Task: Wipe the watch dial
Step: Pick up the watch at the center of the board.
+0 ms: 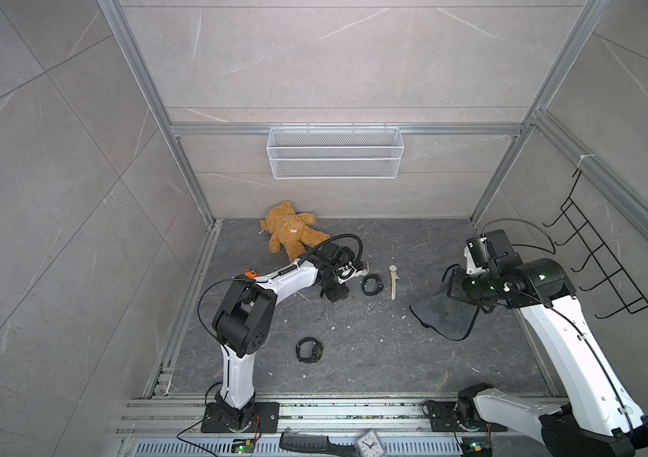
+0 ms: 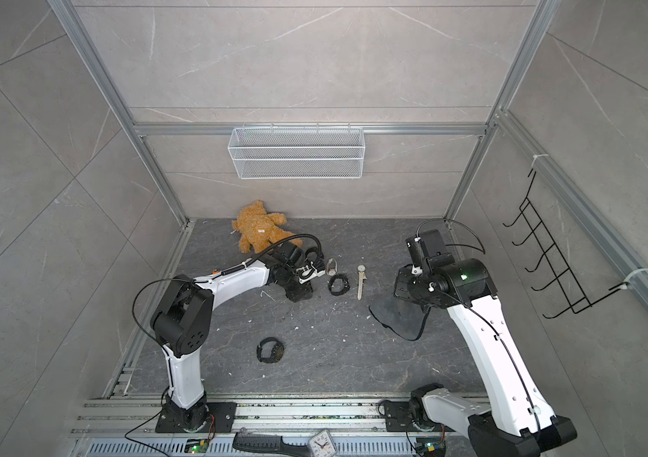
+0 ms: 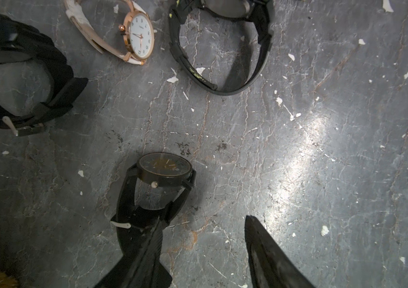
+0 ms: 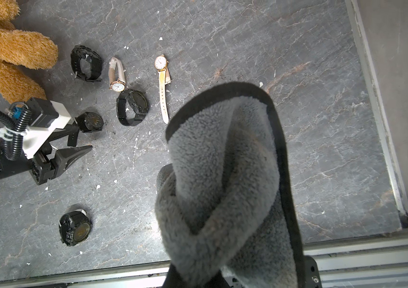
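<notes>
A black watch (image 3: 164,169) with a dark round dial stands on its edge on the dark stone floor, its strap buckled into a loop. My left gripper (image 3: 203,220) is open just short of it. One finger (image 3: 145,251) lies against the strap and the other finger (image 3: 265,254) is apart on bare floor. From the right wrist view the same watch (image 4: 91,121) sits at the tip of the left gripper (image 4: 78,141). My right gripper (image 1: 455,287) is shut on a grey cloth (image 4: 223,174) that hangs down and hides the jaws.
Several other watches lie close by: a rose-gold one (image 3: 139,35), two black ones (image 3: 220,49) (image 3: 23,74), a cream-strapped one (image 1: 393,279) and a chunky black one (image 1: 309,349). A teddy bear (image 1: 290,231) lies at the back. A comb (image 1: 314,443) and clock (image 1: 370,443) rest on the front rail.
</notes>
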### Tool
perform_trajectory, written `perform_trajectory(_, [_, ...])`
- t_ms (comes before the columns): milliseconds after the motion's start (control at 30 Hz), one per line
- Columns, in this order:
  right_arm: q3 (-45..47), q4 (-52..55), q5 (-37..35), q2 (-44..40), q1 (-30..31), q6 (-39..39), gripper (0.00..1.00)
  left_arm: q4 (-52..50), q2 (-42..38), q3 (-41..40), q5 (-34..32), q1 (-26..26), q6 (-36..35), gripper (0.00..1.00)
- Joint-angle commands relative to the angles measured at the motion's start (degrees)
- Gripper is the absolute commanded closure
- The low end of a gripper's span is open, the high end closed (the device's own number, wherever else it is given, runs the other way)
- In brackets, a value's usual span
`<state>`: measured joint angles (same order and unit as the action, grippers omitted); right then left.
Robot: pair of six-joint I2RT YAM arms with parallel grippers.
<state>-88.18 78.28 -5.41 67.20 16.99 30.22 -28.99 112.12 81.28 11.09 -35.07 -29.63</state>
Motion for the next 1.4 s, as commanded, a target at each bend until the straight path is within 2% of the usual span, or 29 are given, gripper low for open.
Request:
perform_trajectory(0, [-2.0,1.1,-1.4,-0.1,-0.1,-0.7,1.00,1.3,1.6,1.7,1.8,1.2,-1.3,0.44])
perform_trajectory(667, [-3.7,6.0,-3.2,-2.3,-0.2,0.9,1.00,3.6,6.6,3.6,4.3,1.8,-0.4,0.46])
perform_trajectory(767, [-4.1,6.7,-3.4,-2.6,-0.2,1.0,1.00,4.0,7.2,3.5,4.7,1.8,-0.3,0.56])
perform_trajectory(900, [-4.5,7.7,-4.0,-3.0,-0.2,1.1,1.00,3.7,7.4,3.4,5.7,1.8,-0.1,0.88])
perform_trajectory(967, [-4.4,7.9,-4.2,-3.3,-0.2,1.0,1.00,3.4,7.3,3.4,5.8,1.8,0.2,1.00])
perform_trajectory(1100, [-2.3,7.0,-3.4,-4.0,-0.2,0.9,1.00,3.6,5.7,2.6,6.9,1.8,1.4,1.00])
perform_trajectory(1200, [1.3,4.3,-1.2,-5.0,-0.2,1.3,1.00,7.6,0.9,-1.0,9.5,1.8,3.8,1.00])
perform_trajectory(1300, [8.9,-2.6,5.3,-6.8,-0.2,2.8,1.00,20.3,-7.6,-9.2,18.0,1.6,9.4,1.00])
perform_trajectory(1367, [14.4,-8.2,11.5,-7.5,-0.2,3.5,1.00,32.5,-13.3,-16.0,20.8,0.3,14.3,1.00])
